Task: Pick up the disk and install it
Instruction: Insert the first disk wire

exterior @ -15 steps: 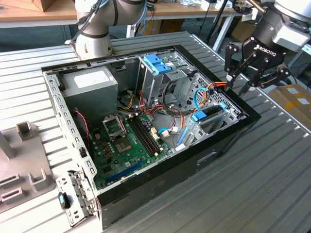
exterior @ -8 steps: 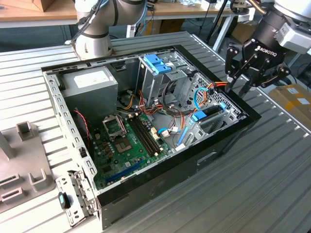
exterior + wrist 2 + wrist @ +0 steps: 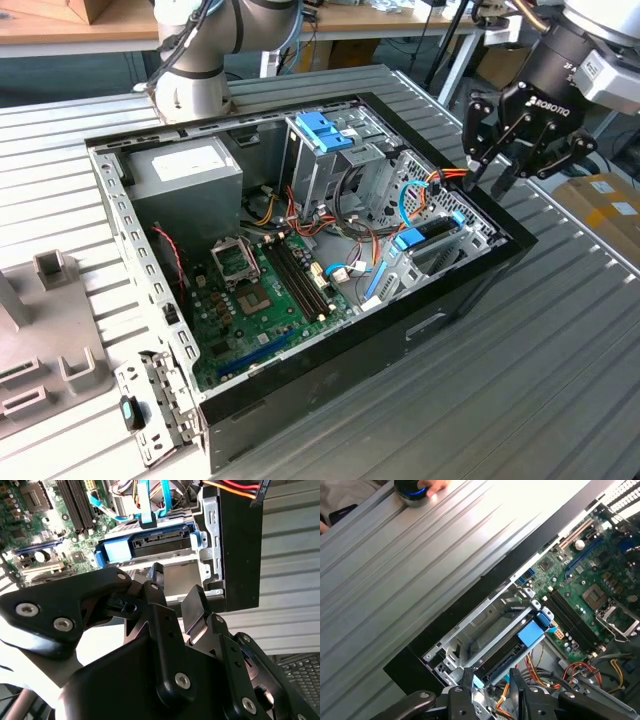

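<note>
**A:** Start closest in. What is the claw doing?

**B:** The gripper (image 3: 490, 675) is partly open, its fingers (image 3: 516, 685) a little apart with nothing between them. In the exterior view it hangs over the edge of the case (image 3: 330, 400) on that view's right.

**A:** And the disk?

**B:** The disk (image 3: 150, 542) lies just beyond the fingertips, apart from them. It sits flat in the low drive bay (image 3: 210, 535), with its blue carrier frame between the bay's metal walls. The connector edge faces the inside of the case.

**A:** So which step is this?

**B:** I judge the pick-up finished and the install at its tail end. The disk is in its slot and the claw is off it. I cannot tell whether the carrier is pushed fully home.

**A:** What would a further move ask for?

**B:** If the disk needs more seating, I'd say a push straight along the bay and no tilt. It also needs care with the blue cable (image 3: 150, 516) looping just above the carrier and the orange wires (image 3: 235, 487) near the bay's corner. Either one could snag a finger.

**A:** And deeper in?

**B:** Past the bay lies the green motherboard (image 3: 250, 290). Beyond it stands the tall drive cage (image 3: 320, 175) topped by a blue clip (image 3: 325, 130). The grey power-supply box (image 3: 185, 170) fills the far corner. Behind the case, the arm's base (image 3: 195, 90) stands on the ribbed table (image 3: 560, 380).
</note>
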{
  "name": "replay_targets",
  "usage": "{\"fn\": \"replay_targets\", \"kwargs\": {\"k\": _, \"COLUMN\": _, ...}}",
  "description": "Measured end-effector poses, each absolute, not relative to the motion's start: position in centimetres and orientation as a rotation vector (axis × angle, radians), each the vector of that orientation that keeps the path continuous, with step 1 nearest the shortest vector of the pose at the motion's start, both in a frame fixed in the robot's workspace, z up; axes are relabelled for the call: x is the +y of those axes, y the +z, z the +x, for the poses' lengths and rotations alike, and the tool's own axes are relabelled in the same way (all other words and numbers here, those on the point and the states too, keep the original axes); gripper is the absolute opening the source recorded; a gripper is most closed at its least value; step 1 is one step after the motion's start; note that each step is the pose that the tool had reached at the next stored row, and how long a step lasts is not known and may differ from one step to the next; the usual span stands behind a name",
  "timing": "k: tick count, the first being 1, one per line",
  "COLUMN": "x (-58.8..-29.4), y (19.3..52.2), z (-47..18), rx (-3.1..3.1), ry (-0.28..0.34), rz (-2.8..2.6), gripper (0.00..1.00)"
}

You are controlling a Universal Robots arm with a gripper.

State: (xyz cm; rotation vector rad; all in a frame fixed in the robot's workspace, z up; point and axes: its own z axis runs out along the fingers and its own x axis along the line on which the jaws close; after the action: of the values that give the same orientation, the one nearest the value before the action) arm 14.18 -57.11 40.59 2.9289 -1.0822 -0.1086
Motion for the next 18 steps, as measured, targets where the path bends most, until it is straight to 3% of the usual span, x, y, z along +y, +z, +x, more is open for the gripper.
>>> {"fn": "replay_targets", "kwargs": {"k": 11, "x": -56.33, "y": 40.45, "z": 15.09, "rx": -1.064, "ry": -0.125, "rz": 2.963, "gripper": 0.42}}
{"fn": "replay_targets", "kwargs": {"k": 18, "x": -56.29, "y": 40.42, "z": 15.34, "rx": -1.095, "ry": -0.208, "rz": 3.087, "gripper": 0.42}}
